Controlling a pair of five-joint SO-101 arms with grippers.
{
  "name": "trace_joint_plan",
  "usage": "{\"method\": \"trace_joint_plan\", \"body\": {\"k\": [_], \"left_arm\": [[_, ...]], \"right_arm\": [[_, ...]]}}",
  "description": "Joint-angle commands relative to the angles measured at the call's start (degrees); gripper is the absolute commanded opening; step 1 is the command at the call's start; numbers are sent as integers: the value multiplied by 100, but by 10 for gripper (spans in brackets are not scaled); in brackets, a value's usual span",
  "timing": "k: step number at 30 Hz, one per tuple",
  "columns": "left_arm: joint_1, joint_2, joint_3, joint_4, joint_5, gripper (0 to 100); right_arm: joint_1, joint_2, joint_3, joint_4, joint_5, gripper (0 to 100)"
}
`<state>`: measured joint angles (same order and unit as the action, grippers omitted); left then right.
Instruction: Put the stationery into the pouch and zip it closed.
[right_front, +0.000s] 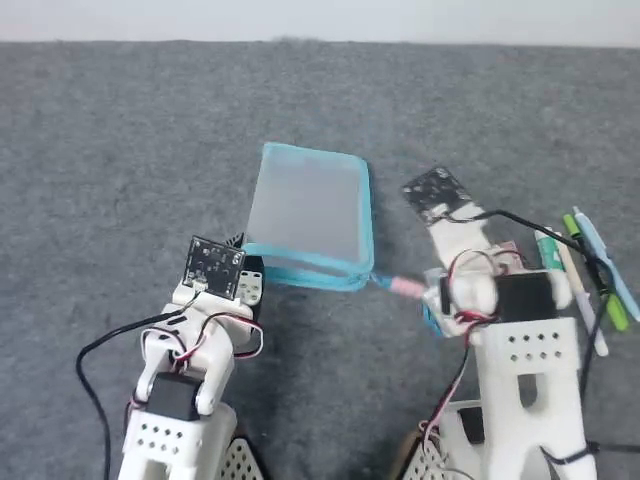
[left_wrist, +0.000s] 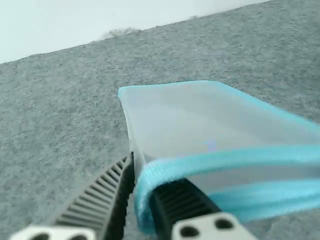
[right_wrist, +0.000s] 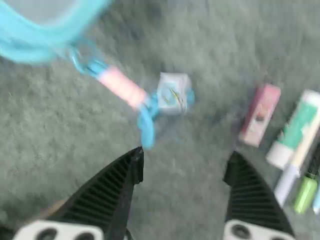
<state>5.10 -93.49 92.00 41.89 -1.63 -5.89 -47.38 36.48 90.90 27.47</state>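
- Table (right_front: 120, 150): grey felt-like cover, ends at a pale wall on the far side.
- Pouch (right_front: 310, 215): translucent with blue trim, lying ahead of the left gripper (left_wrist: 142, 175). Its near corner is pinched between that gripper's fingers.
- Zip pull (right_wrist: 120, 85): pink tube, blue strap and small cube charm (right_wrist: 172, 95), on the felt just ahead of the right gripper (right_wrist: 186, 156).
- Pink block (right_wrist: 260, 115): on the felt off the right gripper's right side.
- Pens (right_wrist: 295, 135): side by side, just right of the block.

The high camera is looking down over the pouch (right_front: 308, 215). The left wrist camera is viewing its edge closely.
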Motion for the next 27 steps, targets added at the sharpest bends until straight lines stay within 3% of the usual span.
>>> {"method": "trace_joint_plan", "body": {"k": [1, 6, 10, 18, 27], "left_arm": [[-53, -53, -127, 44, 79, 11], [-53, -53, -110, 44, 79, 11], [-53, -53, -110, 97, 79, 11], [-53, -88, -127, 185, 70, 12], [-44, -88, -110, 167, 70, 12]], "right_arm": [[1086, 110, -598, 180, 993, 233], [2967, 1121, -1319, -259, 2848, 230], [3846, 2659, -2004, -629, 4440, 230], [4479, 5446, -3877, -1112, 5134, 227], [4875, 7802, -5873, -1095, 5213, 227]]}}
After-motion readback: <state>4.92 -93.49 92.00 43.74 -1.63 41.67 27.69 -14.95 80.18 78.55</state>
